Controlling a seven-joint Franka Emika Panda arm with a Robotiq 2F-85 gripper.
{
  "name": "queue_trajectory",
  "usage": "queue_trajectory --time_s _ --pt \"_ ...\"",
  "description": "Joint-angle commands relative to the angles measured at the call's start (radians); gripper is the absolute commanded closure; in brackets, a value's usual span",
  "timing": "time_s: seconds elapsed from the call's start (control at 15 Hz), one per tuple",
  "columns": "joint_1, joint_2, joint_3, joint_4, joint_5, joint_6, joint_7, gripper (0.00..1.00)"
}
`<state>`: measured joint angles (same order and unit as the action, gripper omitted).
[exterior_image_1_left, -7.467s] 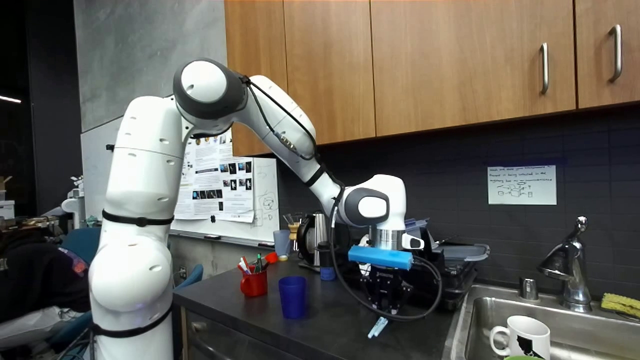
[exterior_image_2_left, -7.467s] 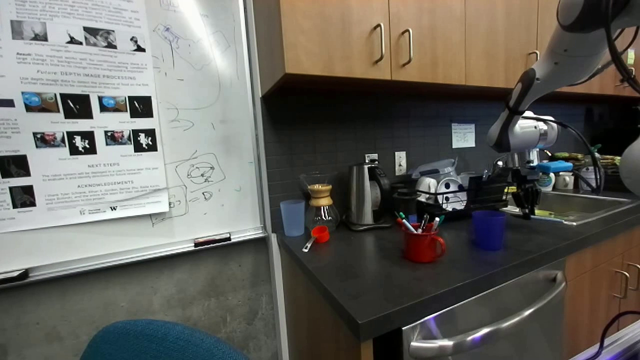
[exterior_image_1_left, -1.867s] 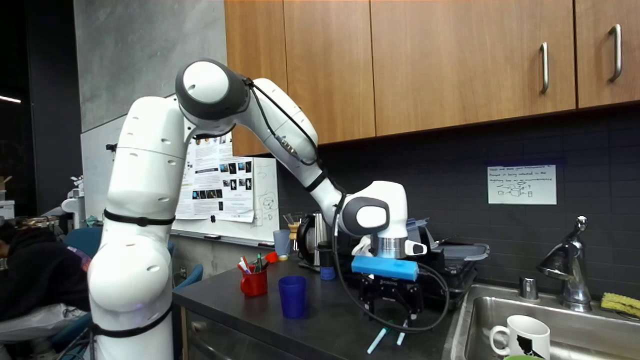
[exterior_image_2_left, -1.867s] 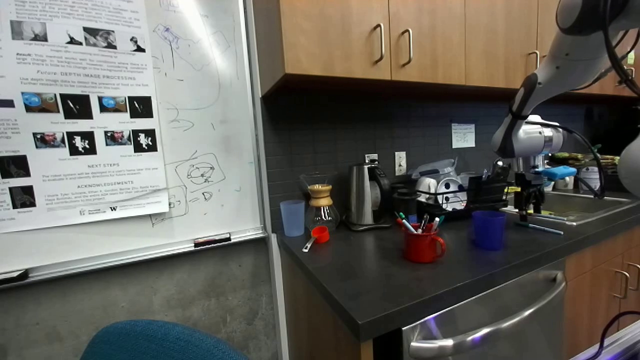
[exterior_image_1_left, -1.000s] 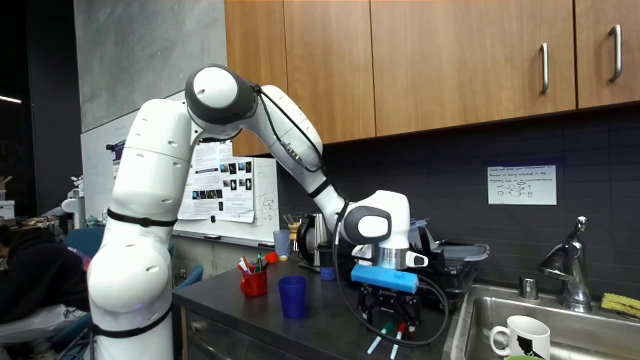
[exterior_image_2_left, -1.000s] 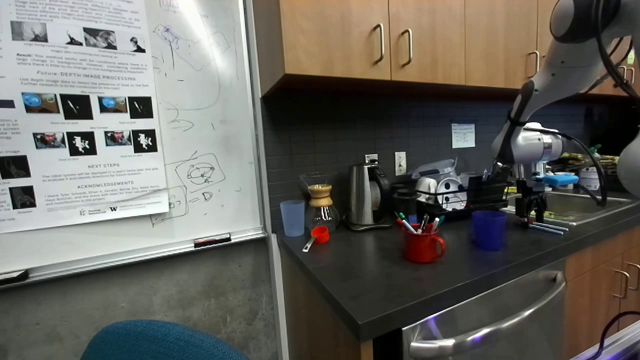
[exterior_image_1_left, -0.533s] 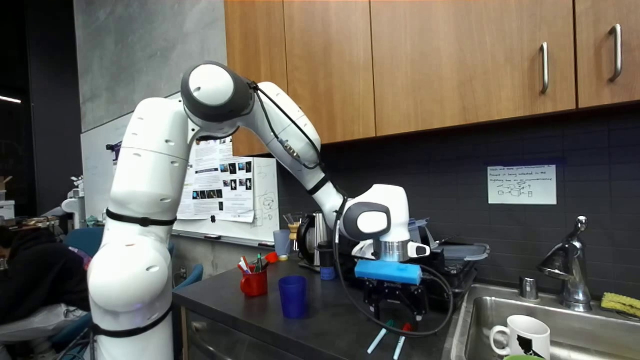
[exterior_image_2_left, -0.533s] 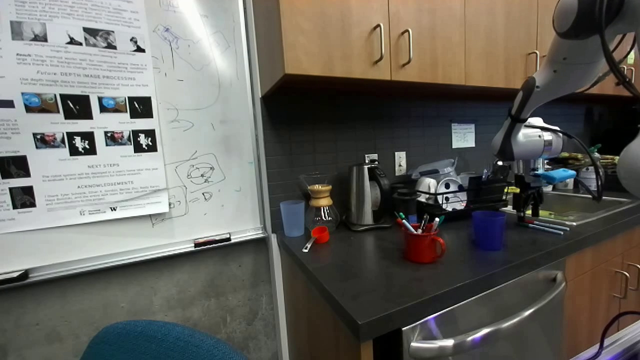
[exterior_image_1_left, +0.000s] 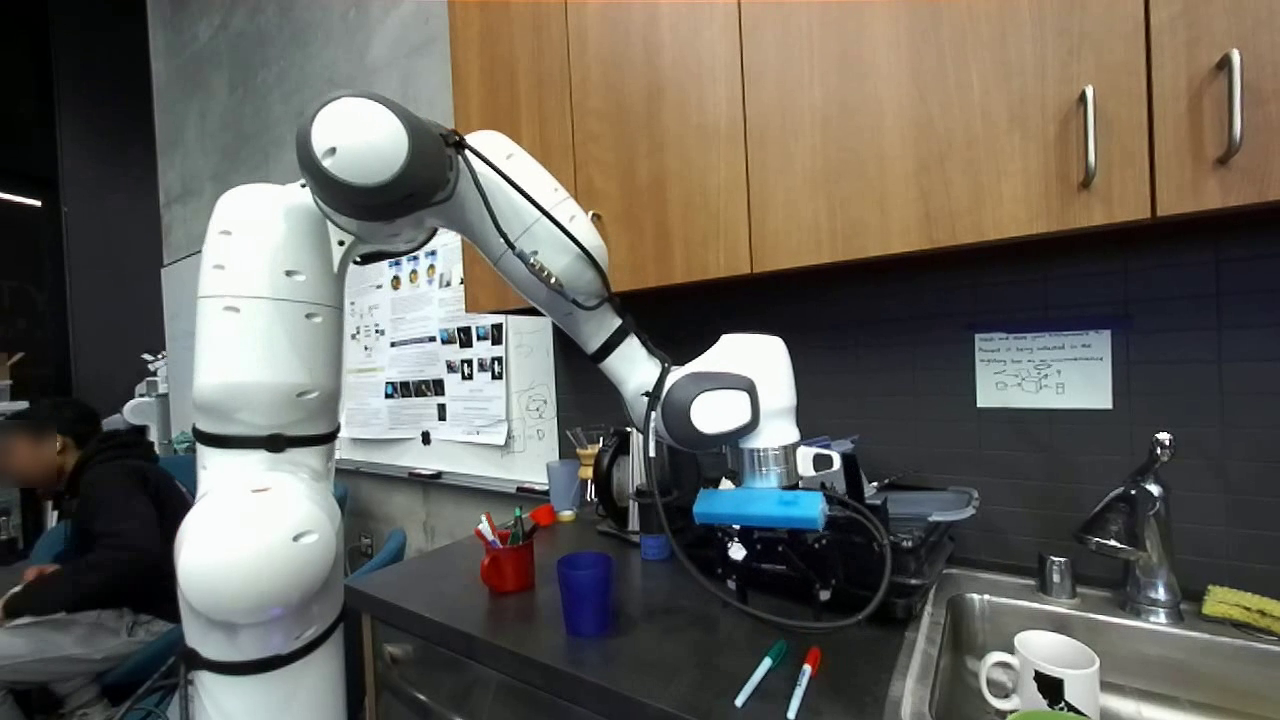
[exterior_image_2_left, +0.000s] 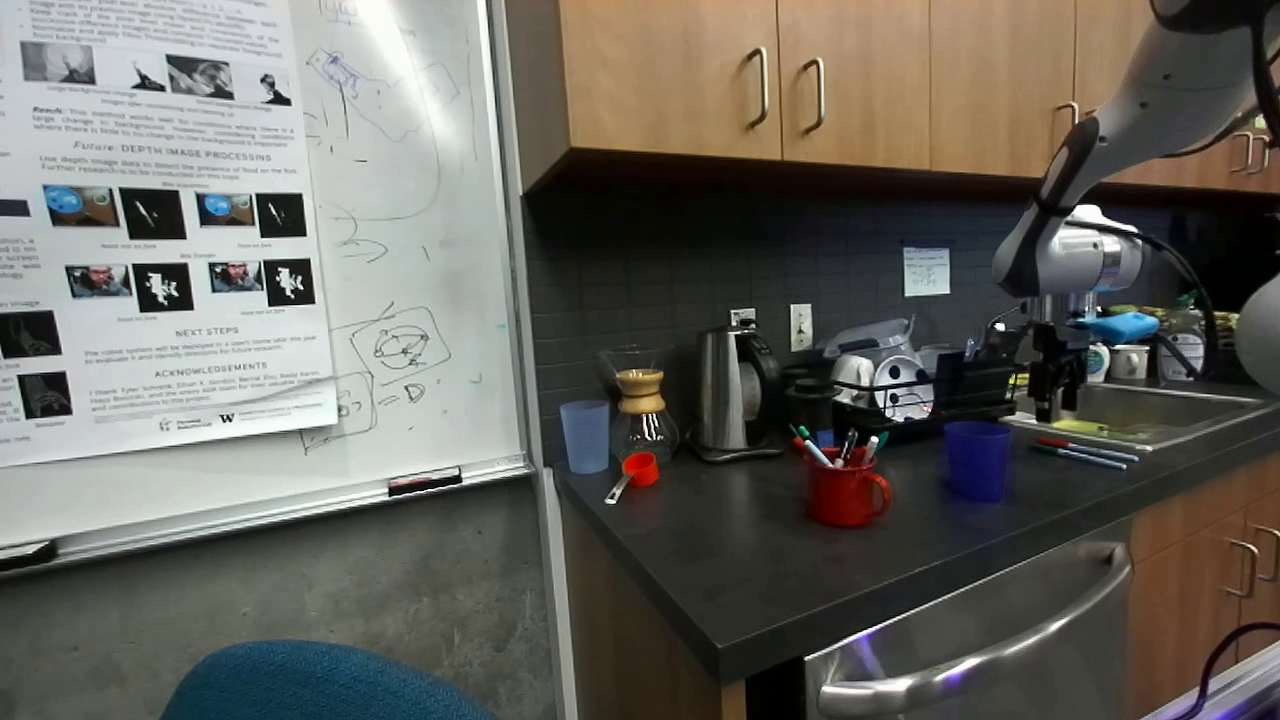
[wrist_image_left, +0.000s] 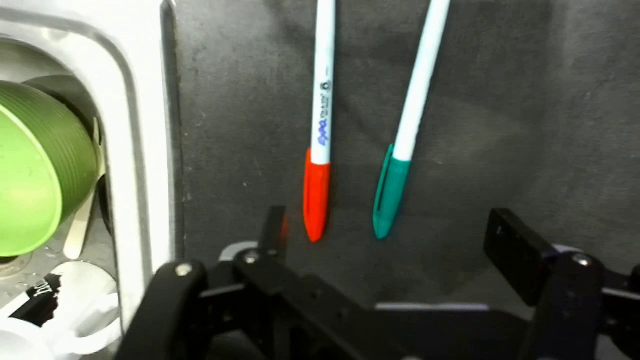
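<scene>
Two white-bodied markers lie apart on the dark counter (exterior_image_1_left: 680, 655): a red-capped marker (wrist_image_left: 322, 100) and a green-capped marker (wrist_image_left: 415, 107), seen in all views. My gripper (wrist_image_left: 390, 220) stands open above them with nothing between its fingers. In the wrist view both caps point into the gap; the red cap is closer to the left finger (wrist_image_left: 274, 227), the green cap near the middle. In both exterior views the gripper (exterior_image_2_left: 1056, 400) hangs clear of the counter, in front of the black dish rack (exterior_image_2_left: 960, 395). Dark surroundings partly mask its fingers in an exterior view (exterior_image_1_left: 780, 592).
A blue cup (exterior_image_1_left: 585, 595) and a red mug (exterior_image_1_left: 508, 566) of pens stand on the counter. Beside the markers lies the sink (wrist_image_left: 145, 150), holding a green cup (wrist_image_left: 45, 165) and a white mug (exterior_image_1_left: 1050, 668). A kettle (exterior_image_2_left: 725, 390) stands at the back, cabinets (exterior_image_1_left: 900, 120) overhead.
My gripper has opened since the earliest frames, where both markers were bunched at its fingertips. In the last half second it has risen off the markers. The red-capped marker has shifted slightly.
</scene>
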<state>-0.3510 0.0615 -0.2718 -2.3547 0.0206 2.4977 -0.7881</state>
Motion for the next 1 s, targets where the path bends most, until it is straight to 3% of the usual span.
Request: queue_trajectory --time_s 0.0,0.53,0.93 --pt "0.014 -0.029 -0.01 -0.024 -0.004 -0.006 -0.004 0.0" --pt "0.033 -0.115 -0.014 -0.099 -0.023 -0.007 0.003 0.0" --pt "0.08 -0.254 0.007 -0.255 -0.085 -0.002 0.01 0.0"
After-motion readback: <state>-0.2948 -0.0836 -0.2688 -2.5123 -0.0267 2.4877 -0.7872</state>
